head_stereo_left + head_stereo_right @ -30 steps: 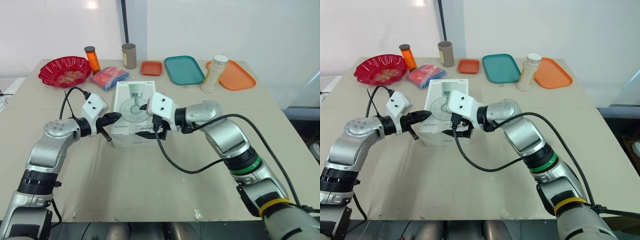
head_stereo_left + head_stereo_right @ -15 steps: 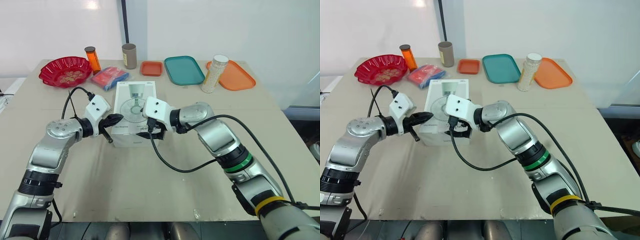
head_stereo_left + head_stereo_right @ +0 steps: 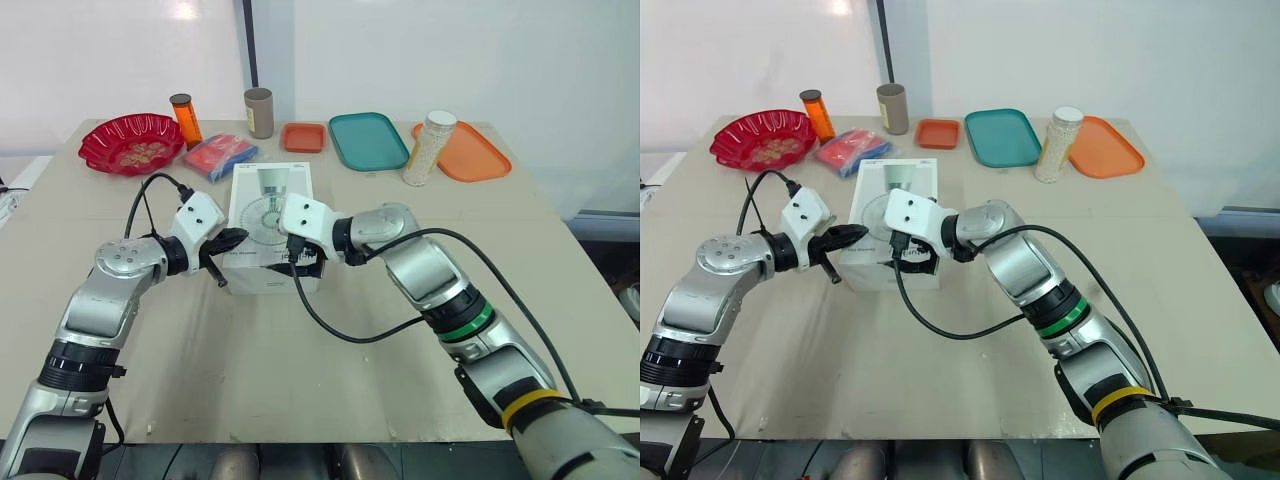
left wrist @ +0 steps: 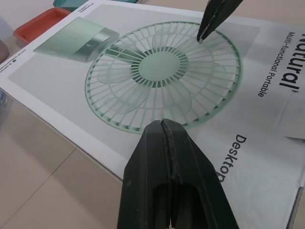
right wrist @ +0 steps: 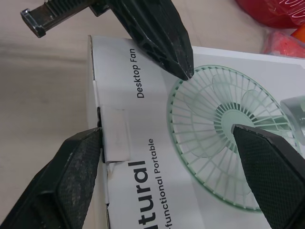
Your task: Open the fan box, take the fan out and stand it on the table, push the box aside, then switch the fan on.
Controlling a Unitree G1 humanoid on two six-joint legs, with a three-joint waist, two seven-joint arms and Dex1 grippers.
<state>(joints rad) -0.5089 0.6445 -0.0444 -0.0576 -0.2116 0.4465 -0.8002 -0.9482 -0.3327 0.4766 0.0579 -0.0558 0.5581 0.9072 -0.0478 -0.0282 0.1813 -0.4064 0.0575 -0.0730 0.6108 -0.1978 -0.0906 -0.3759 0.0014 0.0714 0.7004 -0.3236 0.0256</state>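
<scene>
Table: beige top. The near half is bare out to the front edge. There is also open room to the right of the box, as far as the right edge.
Fan box: white, lying flat at mid-table and closed. A pale green fan is printed on top. Legible text: "Natural", "Multi-functional Portable", "Desktop Fan". A white tab folds over its near edge. Both grippers are at its near end.
Teal tray: at the back edge, behind and to the right of the box. Nothing is in it.
Orange tray: at the back right, just beside the teal tray. It looks bare.
Red bowl: at the back left corner, with scalloped glass. It is empty, with a pale gold pattern on its bottom.
Right gripper: fingers spread wide and released. One finger is at the tab on the near edge and the other is over the printed fan.
Left gripper: fingers pressed together with nothing between them. The tip is at the box's near left corner, over the top face.
Packet: red and blue, between the bowl and the box.
Small tray: orange-red and empty, to the left of the teal tray.
Jar: upright with a white cap and full of pale grains. It stands between the teal and orange trays.
Cylinder: brown and upright, at the back edge.
Orange bottle: dark cap, upright, just beside the bowl.
</scene>
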